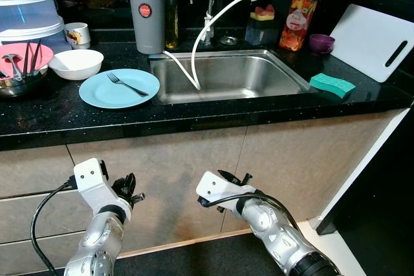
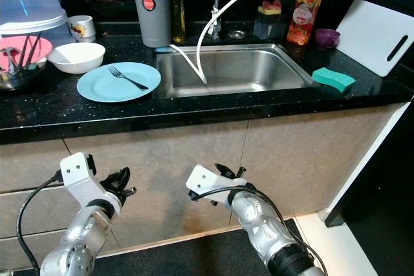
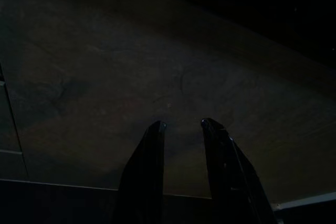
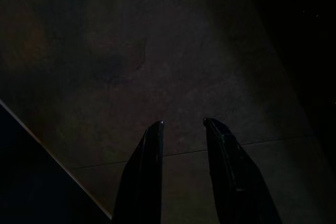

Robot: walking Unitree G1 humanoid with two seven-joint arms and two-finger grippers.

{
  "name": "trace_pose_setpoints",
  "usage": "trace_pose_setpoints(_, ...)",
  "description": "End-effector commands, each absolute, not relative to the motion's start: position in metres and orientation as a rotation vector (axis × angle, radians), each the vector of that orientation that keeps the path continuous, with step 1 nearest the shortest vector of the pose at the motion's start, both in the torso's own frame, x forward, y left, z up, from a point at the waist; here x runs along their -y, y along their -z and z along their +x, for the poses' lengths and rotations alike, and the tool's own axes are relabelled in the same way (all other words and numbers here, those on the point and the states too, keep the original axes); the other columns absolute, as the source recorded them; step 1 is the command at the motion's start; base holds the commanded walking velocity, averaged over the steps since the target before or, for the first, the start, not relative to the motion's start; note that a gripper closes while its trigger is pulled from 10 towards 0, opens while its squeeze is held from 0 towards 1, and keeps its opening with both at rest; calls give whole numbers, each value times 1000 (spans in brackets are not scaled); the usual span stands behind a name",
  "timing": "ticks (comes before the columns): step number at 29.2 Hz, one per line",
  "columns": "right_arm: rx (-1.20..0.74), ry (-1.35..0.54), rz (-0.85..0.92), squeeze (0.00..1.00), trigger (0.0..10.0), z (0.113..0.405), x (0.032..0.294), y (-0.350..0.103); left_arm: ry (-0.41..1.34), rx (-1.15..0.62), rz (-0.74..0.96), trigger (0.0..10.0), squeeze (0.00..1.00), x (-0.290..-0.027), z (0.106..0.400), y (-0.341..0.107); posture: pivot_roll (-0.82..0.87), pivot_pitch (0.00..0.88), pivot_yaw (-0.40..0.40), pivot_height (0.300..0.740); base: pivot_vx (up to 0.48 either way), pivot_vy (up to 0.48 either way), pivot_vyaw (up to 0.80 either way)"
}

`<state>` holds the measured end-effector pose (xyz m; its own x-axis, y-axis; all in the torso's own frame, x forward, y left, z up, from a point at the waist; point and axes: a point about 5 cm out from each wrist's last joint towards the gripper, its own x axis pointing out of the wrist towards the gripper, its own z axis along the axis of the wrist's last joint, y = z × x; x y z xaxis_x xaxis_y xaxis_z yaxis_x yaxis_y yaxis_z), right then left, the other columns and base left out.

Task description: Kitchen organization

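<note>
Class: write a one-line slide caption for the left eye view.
Both arms low before the cabinet; on the counter, a fork lies on a blue plate beside the sink.

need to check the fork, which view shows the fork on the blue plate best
The left eye view: the fork lies sharp and unobstructed on the blue plate, tines toward the back of the counter. The right eye view shows it much the same. Both wrist views are dark, facing cabinet fronts.
</note>
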<state>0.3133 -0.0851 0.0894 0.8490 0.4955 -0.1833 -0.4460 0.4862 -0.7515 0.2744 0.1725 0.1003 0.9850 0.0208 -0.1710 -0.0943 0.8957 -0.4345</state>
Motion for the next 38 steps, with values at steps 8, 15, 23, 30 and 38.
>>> trace_pose_setpoints(8, 48, -568, -891, 0, 10000, 312, 87, -86, -50, -183, -456, 10000, 0, -170, 273, -96, -136, 0, -25, 740, 0, 0, 0)
trace_pose_setpoints(15, 48, -567, -891, 0, 10000, 312, 87, -87, -54, -182, -459, 10000, 0, -170, 274, -97, -136, 7, -22, 740, 0, 0, 0)
trace_pose_setpoints(23, 49, -567, -890, 0, 10000, 313, 87, -88, -57, -180, -463, 10000, 0, -170, 274, -97, -136, 10, -23, 740, 0, 0, 0)
trace_pose_setpoints(30, 48, -566, -890, 0, 10000, 313, 88, -88, -56, -178, -467, 10000, 0, -169, 274, -98, -136, 13, -24, 740, 0, 0, 0)
trace_pose_setpoints(38, 48, -567, -890, 0, 10000, 314, 88, -89, -59, -178, -472, 10000, 0, -170, 274, -98, -137, 20, -26, 740, 0, 0, 0)
